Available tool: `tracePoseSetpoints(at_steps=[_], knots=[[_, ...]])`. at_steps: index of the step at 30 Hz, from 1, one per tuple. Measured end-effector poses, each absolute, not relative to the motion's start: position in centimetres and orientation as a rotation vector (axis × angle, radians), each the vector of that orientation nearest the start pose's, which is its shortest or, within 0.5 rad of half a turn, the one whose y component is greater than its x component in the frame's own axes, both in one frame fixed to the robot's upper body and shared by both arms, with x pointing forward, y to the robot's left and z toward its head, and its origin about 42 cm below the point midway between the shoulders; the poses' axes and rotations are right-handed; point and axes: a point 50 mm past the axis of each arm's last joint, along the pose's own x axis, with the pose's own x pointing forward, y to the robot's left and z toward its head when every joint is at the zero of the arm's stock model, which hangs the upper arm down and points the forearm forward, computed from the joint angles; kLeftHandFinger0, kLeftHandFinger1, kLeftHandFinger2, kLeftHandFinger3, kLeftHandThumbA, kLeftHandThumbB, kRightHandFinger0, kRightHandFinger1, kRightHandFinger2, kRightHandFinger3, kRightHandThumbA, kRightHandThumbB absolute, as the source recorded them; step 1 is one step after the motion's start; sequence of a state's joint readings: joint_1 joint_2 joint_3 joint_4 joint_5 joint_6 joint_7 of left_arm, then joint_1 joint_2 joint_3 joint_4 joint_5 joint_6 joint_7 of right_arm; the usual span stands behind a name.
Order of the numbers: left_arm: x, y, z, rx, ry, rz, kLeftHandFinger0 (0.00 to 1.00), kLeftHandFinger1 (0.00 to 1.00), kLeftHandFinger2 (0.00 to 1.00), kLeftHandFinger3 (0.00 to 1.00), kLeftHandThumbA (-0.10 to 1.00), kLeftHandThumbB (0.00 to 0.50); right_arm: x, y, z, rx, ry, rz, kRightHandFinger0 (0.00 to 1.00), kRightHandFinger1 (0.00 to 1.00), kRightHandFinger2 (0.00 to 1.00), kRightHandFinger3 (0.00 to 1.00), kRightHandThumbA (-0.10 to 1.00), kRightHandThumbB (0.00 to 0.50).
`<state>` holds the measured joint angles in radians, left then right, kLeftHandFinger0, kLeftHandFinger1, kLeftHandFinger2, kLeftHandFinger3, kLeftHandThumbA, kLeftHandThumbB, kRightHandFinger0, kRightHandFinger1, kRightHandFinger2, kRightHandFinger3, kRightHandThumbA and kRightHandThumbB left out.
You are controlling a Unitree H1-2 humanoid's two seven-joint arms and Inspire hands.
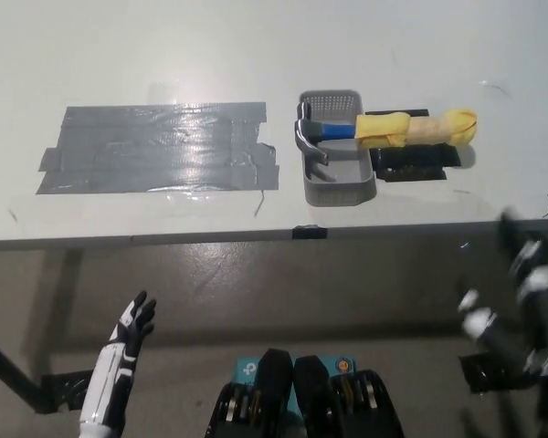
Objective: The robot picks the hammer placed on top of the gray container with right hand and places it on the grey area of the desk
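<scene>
White desk filled the top half of the frame, smooth and a bit glossy, with dull brownish floor showing below its front edge. One big grey patch sat at the left-centre of the desk, made of overlapping strips of shiny duct tape with ragged ends. Just right of it was one small gray container, a rectangular plastic basket with perforated walls. One hammer lay across the container's upper end: steel claw head resting on the left rim, blue neck, and a yellow handle that looked wrapped in something soft and wrinkly, sticking out to the right over a black tape patch. One more small bit of black tape sat on the desk's front edge.

Only the left hand was down low, well apart from the desk; the right was raised, its fingertips reaching the desk's front edge. White left hand at lower left, fingers spread and holding nothing. Black right hand at lower right was motion-blurred, so I couldn't tell whether the fingers were spread or curled
</scene>
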<state>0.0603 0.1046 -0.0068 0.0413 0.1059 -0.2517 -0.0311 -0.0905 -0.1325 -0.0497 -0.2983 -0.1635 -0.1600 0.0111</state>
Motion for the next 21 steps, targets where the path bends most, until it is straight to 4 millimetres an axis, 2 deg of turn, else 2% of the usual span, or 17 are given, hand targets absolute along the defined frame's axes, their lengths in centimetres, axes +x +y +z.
tracePoseSetpoints(at_steps=[1, 4, 5, 8, 9, 10, 15, 17, 21], knots=[[26.4, 24.2, 8.9, 0.211, -0.156, -0.058, 1.0, 1.0, 1.0, 1.0, 1.0, 0.295, 30.3, -25.1, 23.4, -0.35, -0.586, -0.008, 1.0, 1.0, 1.0, 1.0, 0.66, 0.286], [26.7, 24.0, 9.1, 0.21, -0.163, -0.061, 1.0, 1.0, 1.0, 1.0, 1.0, 0.289, 32.6, -26.1, 26.9, -0.454, -0.633, 0.01, 1.0, 1.0, 1.0, 1.0, 0.75, 0.267], [26.7, 24.0, 9.1, 0.21, -0.162, -0.061, 1.0, 1.0, 1.0, 1.0, 1.0, 0.279, 33.1, -26.2, 27.6, -0.482, -0.634, 0.018, 1.0, 1.0, 1.0, 1.0, 0.81, 0.274], [26.7, 24.0, 9.0, 0.21, -0.161, -0.062, 1.0, 1.0, 1.0, 1.0, 1.0, 0.28, 35.6, -26.3, 29.5, -0.565, -0.608, 0.062, 1.0, 1.0, 1.0, 1.0, 0.81, 0.282], [26.7, 24.0, 9.1, 0.21, -0.162, -0.062, 1.0, 1.0, 1.0, 1.0, 1.0, 0.28, 37.0, -26.3, 30.3, -0.597, -0.591, 0.081, 1.0, 1.0, 1.0, 1.0, 0.79, 0.223], [26.7, 23.9, 9.1, 0.21, -0.162, -0.062, 1.0, 1.0, 1.0, 1.0, 1.0, 0.285, 38.3, -26.3, 31.1, -0.625, -0.573, 0.097, 1.0, 1.0, 1.0, 1.0, 0.82, 0.274], [26.7, 24.0, 9.0, 0.21, -0.161, -0.062, 1.0, 1.0, 1.0, 1.0, 1.0, 0.303, 44.4, -25.5, 33.8, -0.74, -0.45, 0.182, 1.0, 1.0, 1.0, 1.0, 0.82, 0.299], [26.7, 24.0, 9.0, 0.21, -0.161, -0.062, 1.0, 1.0, 1.0, 1.0, 1.0, 0.311, 46.8, -24.9, 34.2, -0.793, -0.38, 0.222, 1.0, 1.0, 1.0, 1.0, 0.88, 0.353], [26.7, 24.0, 9.0, 0.21, -0.159, -0.062, 1.0, 1.0, 1.0, 1.0, 1.0, 0.311, 51.3, -23.6, 34.3, -0.907, -0.207, 0.304, 1.0, 1.0, 1.0, 1.0, 0.89, 0.379]])
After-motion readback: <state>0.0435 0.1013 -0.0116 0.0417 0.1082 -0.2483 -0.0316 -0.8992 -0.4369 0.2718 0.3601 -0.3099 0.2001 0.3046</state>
